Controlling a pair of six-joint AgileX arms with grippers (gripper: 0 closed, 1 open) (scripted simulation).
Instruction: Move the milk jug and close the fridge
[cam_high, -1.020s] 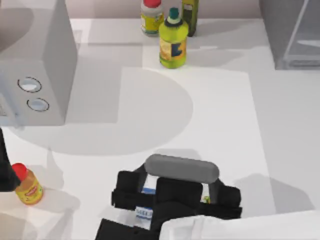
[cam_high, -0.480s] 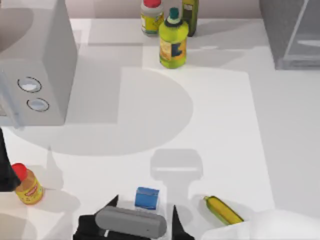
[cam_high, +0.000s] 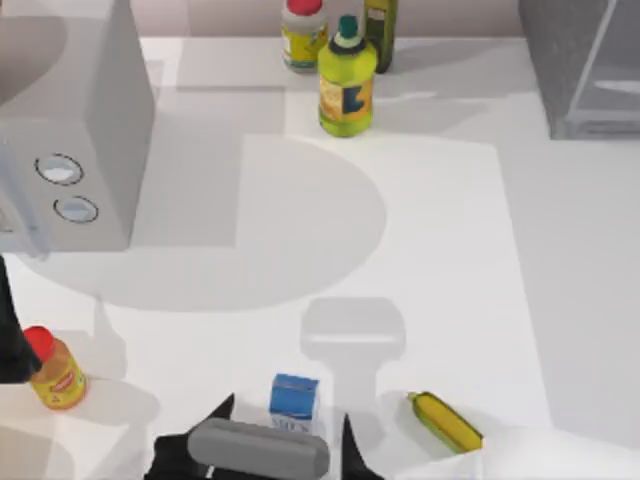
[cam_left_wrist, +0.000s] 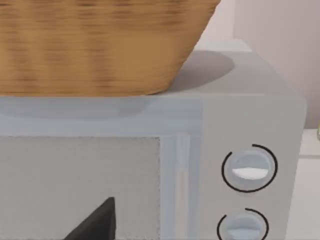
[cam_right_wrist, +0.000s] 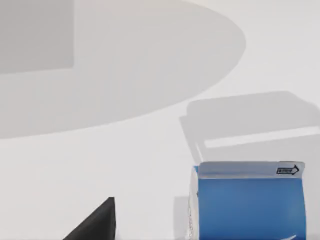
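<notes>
As the right gripper (cam_high: 283, 414) draws back toward the near edge of the desk (cam_high: 450, 250), the milk jug (cam_high: 294, 402) comes out from under it and stands in plain sight. A second ago the gripper sat right over the carton. Now its fingers (cam_high: 222, 408) are spread wide, one on either side of the jug, and they don't look to be touching it. The right wrist view has the blue carton face just ahead of the fingers, upright on the desk.

So no grasp yet. I read this as a re-line before closing on the jug, and the jug has barely shifted.

The fridge (cam_high: 575, 70) sits well ahead of the fingers and off to their right, with its door panel (cam_high: 612, 60) swung open. Both halves of the task are still to do.

A yellow fruit with a green tip (cam_high: 445, 420) lies just to the right of the fingers and could be clipped on the carry. The left arm (cam_high: 8, 340) is parked at the desk's left edge, beside the microwave (cam_high: 80, 140).
</notes>
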